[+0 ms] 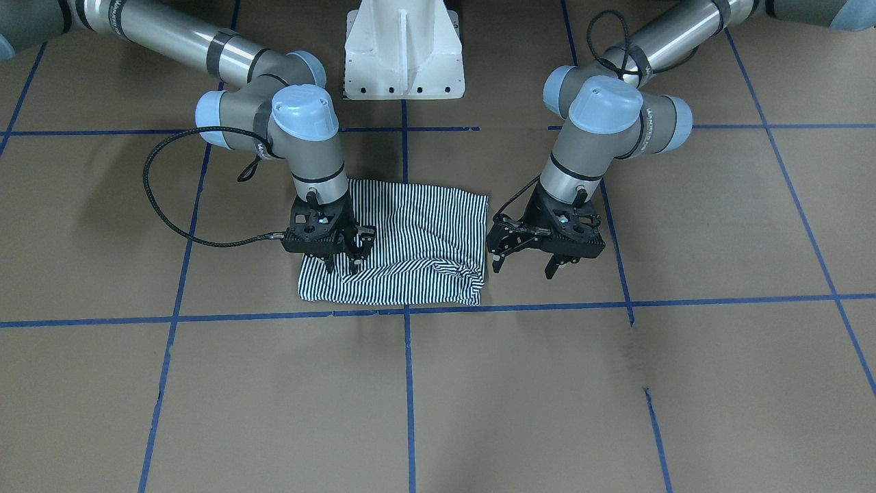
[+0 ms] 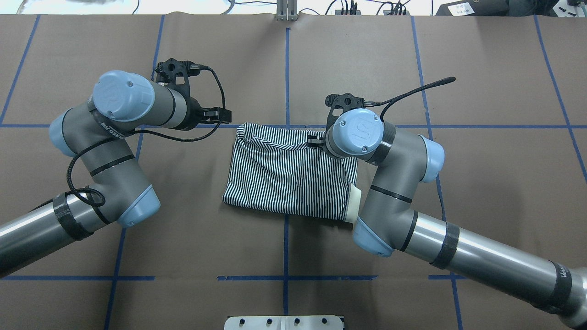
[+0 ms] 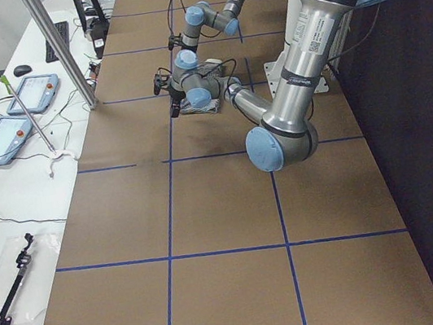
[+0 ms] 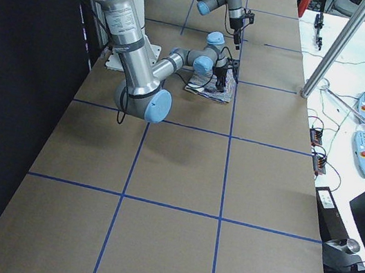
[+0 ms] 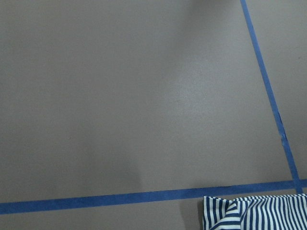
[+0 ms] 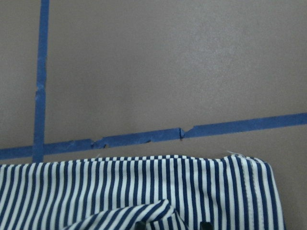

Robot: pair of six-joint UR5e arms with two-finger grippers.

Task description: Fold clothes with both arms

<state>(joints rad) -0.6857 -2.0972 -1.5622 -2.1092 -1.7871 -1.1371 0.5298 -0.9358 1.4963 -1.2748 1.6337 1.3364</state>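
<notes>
Front-facing view: left gripper (image 1: 521, 268) gapes wide at 3 o'clock of the navy-and-white striped shirt (image 1: 417, 233); right gripper (image 1: 343, 268) presses it, grip I cannot tell.

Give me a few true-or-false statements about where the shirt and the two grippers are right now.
1. The striped polo shirt lies folded on the table. True.
2. The left gripper rests on the shirt. False: it is beside the shirt, over bare table, with its jaws open.
3. The right gripper is over the shirt. True.
4. The collar is navy. False: it is cream, showing at one edge of the fold.
</notes>
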